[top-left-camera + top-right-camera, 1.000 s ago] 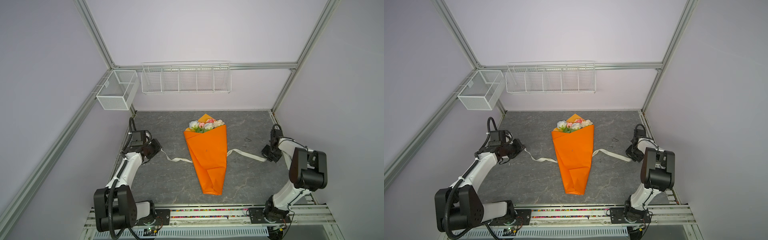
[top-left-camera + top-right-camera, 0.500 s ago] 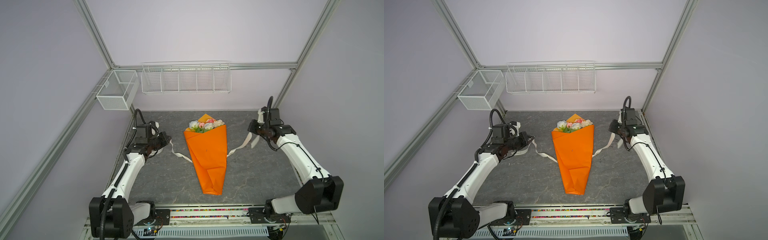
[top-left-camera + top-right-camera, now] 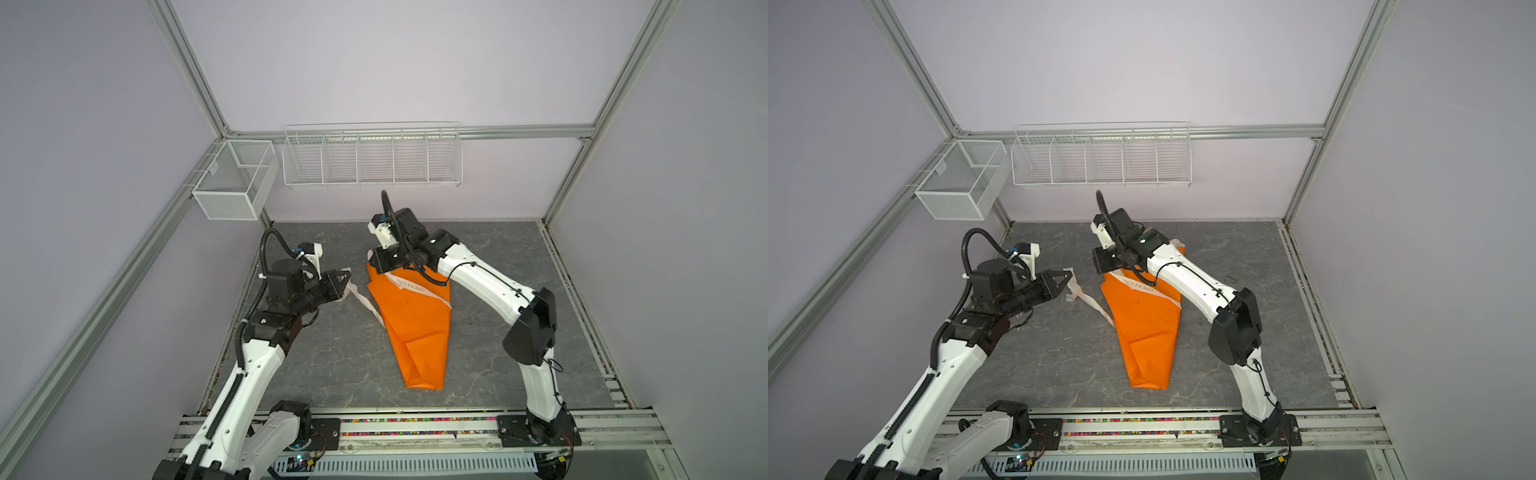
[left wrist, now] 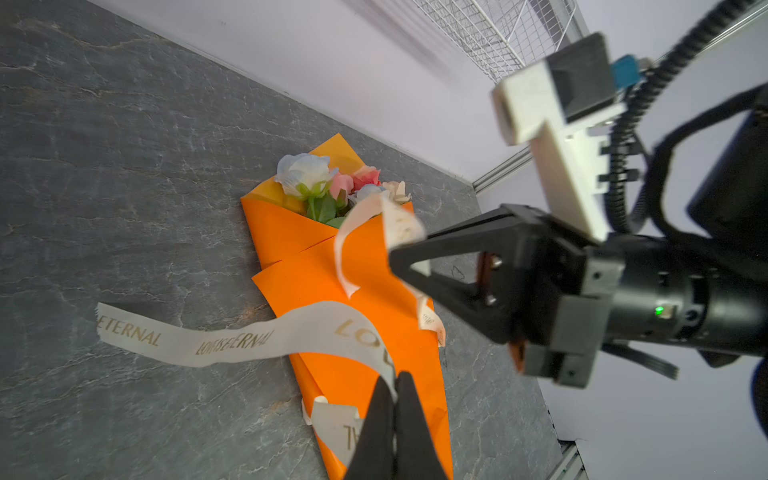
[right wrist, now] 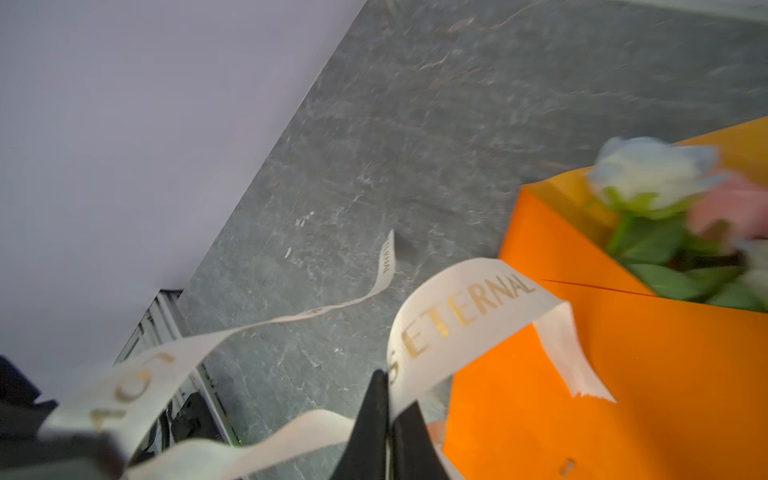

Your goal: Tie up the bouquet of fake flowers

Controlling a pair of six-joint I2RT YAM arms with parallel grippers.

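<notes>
Crossing ribbon (image 4: 232,343) ends over the bouquet (image 4: 332,183) — lying along the worktop (image 4: 124,187), blooms toward the back wall (image 3: 498,199) — left fingers (image 4: 384,415) are clamping ribbon just left of it, right fingers (image 5: 365,424) above it.

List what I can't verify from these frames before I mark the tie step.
- bouquet of fake flowers: nearly all hidden under the right arm in both top views, and motion-blurred in the right wrist view. How it is bunched lower down is hidden inside the orange paper.
- right gripper: fingertips indistinct in both top views, beneath its own wrist.
- ribbon: its path behind the paper is covered in every view, and the print is too small in the top views.
</notes>
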